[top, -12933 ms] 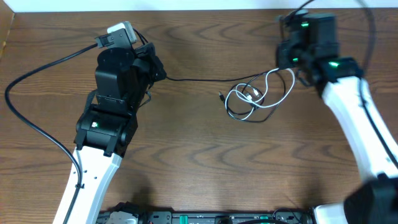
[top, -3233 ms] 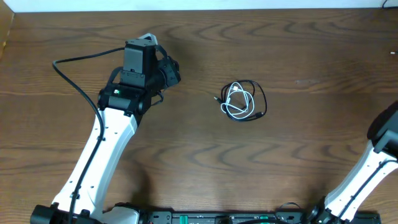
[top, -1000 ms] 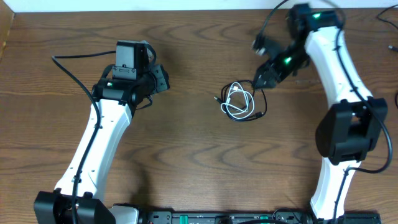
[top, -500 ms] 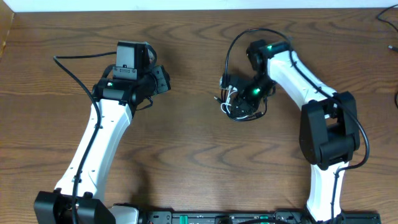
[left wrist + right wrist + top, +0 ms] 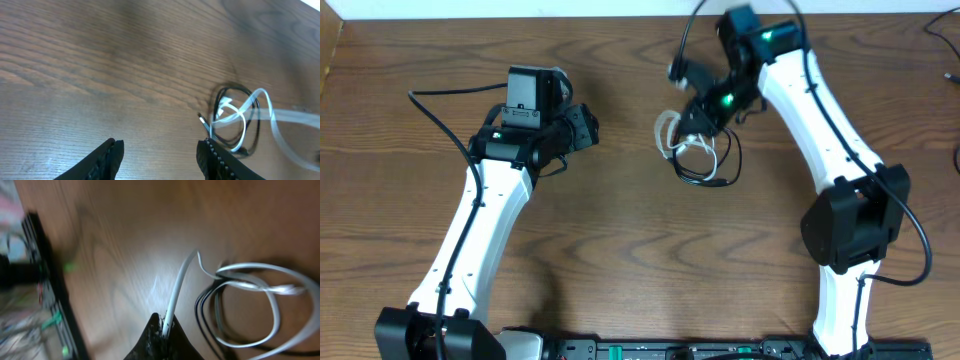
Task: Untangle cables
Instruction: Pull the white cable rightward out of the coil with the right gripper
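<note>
Pinching the white cable [image 5: 175, 295] tight, your right gripper [image 5: 162, 330] is holding one strand of it and nothing else. Just past that, the black cable [image 5: 234, 89] is lying looped up with the white one on the table [image 5: 620, 250]. Farther off, your left gripper [image 5: 160, 147] is hanging half open, holding nothing. You are doing the pulling-apart step, I think. Next, your left gripper should be coming over and pinning the black loop.

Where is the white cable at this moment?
Overhead, the white cable sits near the middle of the table, toward the far edge. It is tangled with the black cable, and one strand is pinched in the shut right gripper.
</note>
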You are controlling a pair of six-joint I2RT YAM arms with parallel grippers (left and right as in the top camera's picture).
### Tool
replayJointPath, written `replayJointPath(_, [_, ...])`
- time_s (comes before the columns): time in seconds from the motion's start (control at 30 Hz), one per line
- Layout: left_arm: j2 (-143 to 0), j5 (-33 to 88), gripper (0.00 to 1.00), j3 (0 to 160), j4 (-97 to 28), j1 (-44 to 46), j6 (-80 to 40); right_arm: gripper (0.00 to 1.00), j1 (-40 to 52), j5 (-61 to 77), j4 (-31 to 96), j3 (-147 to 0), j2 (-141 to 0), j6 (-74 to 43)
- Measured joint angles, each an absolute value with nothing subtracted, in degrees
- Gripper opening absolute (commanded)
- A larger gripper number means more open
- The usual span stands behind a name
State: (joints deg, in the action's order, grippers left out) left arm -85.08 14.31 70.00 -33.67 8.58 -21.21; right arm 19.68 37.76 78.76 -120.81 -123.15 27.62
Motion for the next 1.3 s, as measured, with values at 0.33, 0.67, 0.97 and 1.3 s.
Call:
replayJointPath(0.33, [-85.08, 17.82, 0.52, 70.0, -33.17, 8.82, -21.19, 0.01, 18.98, 35.97, 79.53, -144.44, -122.98, 10.04])
replayJointPath(0.67, [-85.08, 18.15, 0.52, 70.0, -31.59, 12.03, -21.17, 0.01, 14.37, 31.29, 79.46, -167.52, -123.0, 2.31])
replayJointPath(0.97, [-85.91, 18.15, 0.52, 70.0, -29.45, 15.57, -21.17, 0.01, -0.62, 23.07, 77.97, -179.11, -120.31, -9.63])
replayJointPath(1.3, [-93.86, 18.15, 0.52, 70.0, -25.43, 19.2, -22.5, 0.01, -11.44, 14.0, 85.65, -179.15, -117.89, -11.75])
